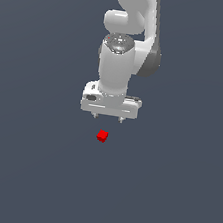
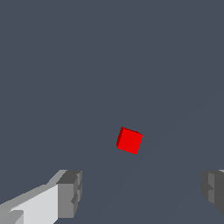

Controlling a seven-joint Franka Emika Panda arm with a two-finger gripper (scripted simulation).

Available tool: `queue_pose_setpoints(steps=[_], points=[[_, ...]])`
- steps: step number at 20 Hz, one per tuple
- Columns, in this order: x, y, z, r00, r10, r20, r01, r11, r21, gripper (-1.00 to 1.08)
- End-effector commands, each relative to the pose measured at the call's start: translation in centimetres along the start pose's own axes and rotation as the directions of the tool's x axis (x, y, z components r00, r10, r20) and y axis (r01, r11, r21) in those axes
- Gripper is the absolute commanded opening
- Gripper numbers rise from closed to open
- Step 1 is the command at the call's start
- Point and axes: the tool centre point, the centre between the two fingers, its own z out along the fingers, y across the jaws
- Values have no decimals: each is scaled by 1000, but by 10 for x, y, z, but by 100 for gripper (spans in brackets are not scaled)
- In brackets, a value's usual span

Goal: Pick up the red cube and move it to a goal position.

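Note:
The red cube (image 1: 102, 136) is a tiny bright red block lying on the flat dark grey surface, just in front of the arm in the exterior view. My white gripper (image 1: 108, 118) hangs above and slightly behind it, pointing down, with its two short fingertips spread wide apart and nothing between them. In the wrist view the cube (image 2: 129, 140) lies ahead of the open gap, turned a little relative to the fingers (image 2: 70, 192), which stand far apart at either side. The gripper does not touch the cube.
The dark grey surface (image 1: 23, 171) stretches flat on all sides. The white arm (image 1: 121, 59) rises above the gripper to the top of the exterior view.

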Motion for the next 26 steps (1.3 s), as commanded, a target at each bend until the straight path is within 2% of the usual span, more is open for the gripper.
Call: queue_pose_setpoints(steps=[1,9,21,26], points=[[0,0,0,1000,0,0,0,1000,0,100],[-2,3,24,999,44,5,-44,999,0,100],[-10,13,127,972,232,25,-232,973,1,100],[-12,15,157,959,283,32,-283,959,2,100]])
